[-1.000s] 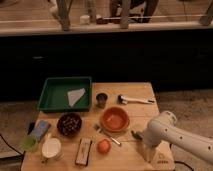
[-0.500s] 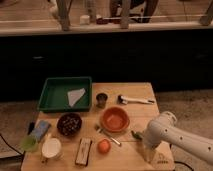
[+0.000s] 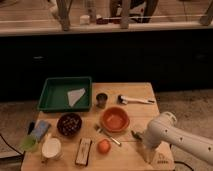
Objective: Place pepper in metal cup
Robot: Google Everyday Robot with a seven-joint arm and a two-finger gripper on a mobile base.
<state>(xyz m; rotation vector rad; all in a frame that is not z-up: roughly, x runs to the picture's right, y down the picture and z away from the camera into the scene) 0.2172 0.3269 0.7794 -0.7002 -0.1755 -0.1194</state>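
We see the wooden table crowded: the green tray sits back left, and the orange bowl stands between the metal cup and the pepper. The pepper lies just beside the bowl's right rim, slanting back-left to front-right. Next to it the gripper points down, jaws wide, empty.

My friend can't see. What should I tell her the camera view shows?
A white robot arm holds its gripper over the near right corner of a wooden table. On it stand a small metal cup, an orange bowl and a green tray.
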